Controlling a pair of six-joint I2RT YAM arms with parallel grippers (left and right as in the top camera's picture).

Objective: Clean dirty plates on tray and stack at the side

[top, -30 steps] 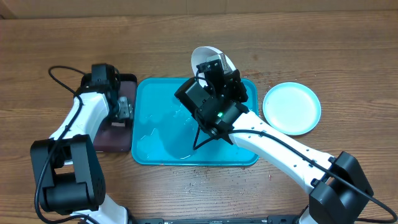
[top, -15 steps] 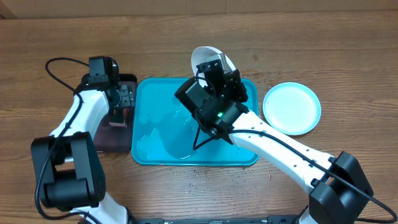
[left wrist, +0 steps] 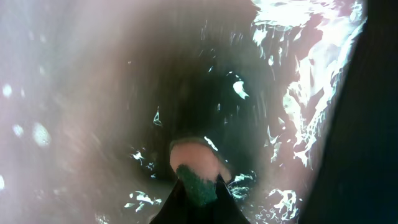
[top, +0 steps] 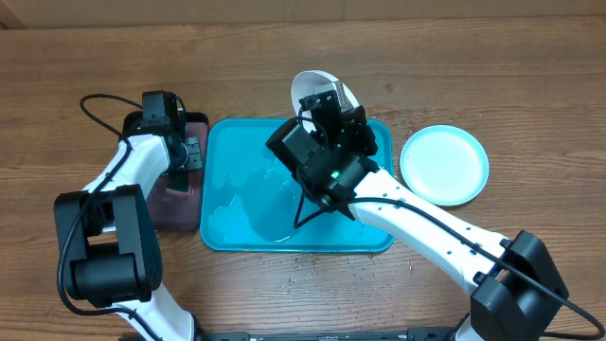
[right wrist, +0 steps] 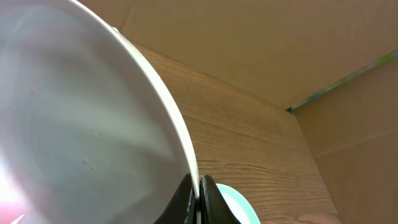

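The right gripper is clenching the rim of the round white plastic plate, tilting it above the large turquoise rectangular plastic tray. The left gripper is pinching a green-and-pink sponge over the small dark tray. The wiping step is likely beginning; next the sponge needs carrying to the plate's face

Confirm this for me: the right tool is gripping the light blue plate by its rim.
Wrong plate. The right tool grips the white plate by its rim, as the right wrist view shows; overhead, the light blue plate lies flat on the table, right of the tray.
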